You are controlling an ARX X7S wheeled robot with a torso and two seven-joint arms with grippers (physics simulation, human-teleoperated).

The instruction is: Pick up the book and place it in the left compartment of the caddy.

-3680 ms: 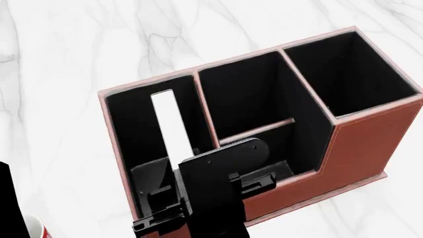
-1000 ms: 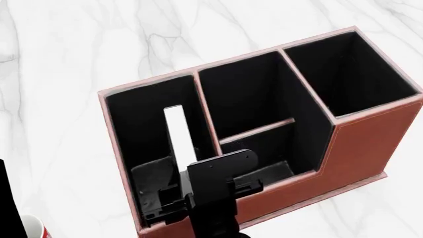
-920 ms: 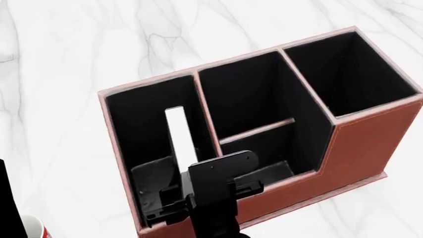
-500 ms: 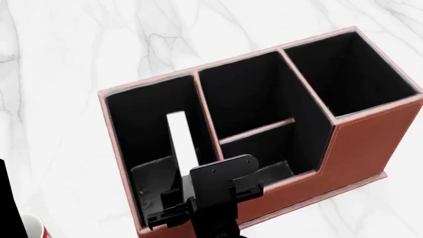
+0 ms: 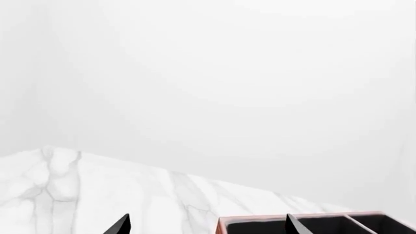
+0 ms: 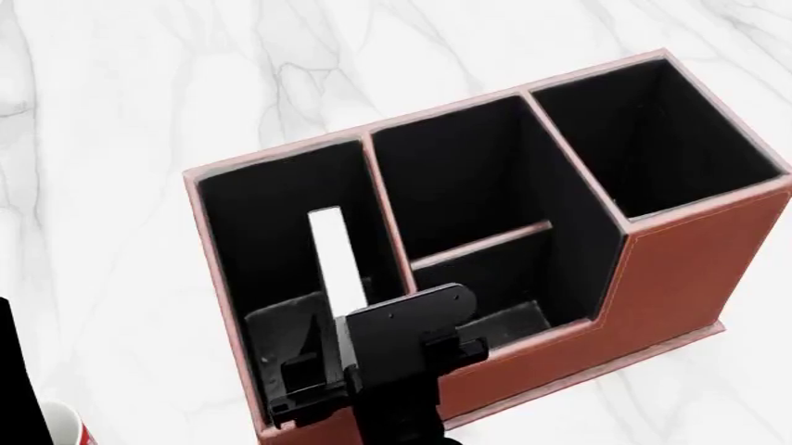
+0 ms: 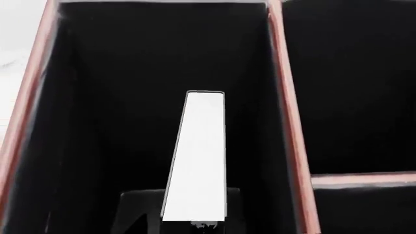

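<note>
Four bays make up the caddy [image 6: 669, 278], a reddish-brown box with black lining that sits on a white marble table [image 6: 124, 111], and it fills most of the head view. The tall square bay is at the raised end on the right, the two small bays split by a low divider are in the middle, and the left compartment [image 6: 254, 222] is the long one at the other end.

The right arm comes in from the bottom edge of the head view, with the right gripper [image 6: 325, 357] down inside the near end of that left compartment. The book [image 6: 334, 255] is standing on edge in there, white page edges up, running lengthwise down the bay and closer to the wall shared with the small bays. The right wrist view shows the same thing: book [image 7: 198, 156] upright between the black walls. Whether the jaws are actually clamping it, honestly can't tell, the arm blocks that bit.

The left gripper [image 5: 206, 225] only shows two dark fingertips, spread wide apart with nothing between them, well off to the side of the caddy [image 5: 312, 223].

A bit of red-and-white mug [image 6: 69, 428] peeks in at the bottom left corner.
</note>
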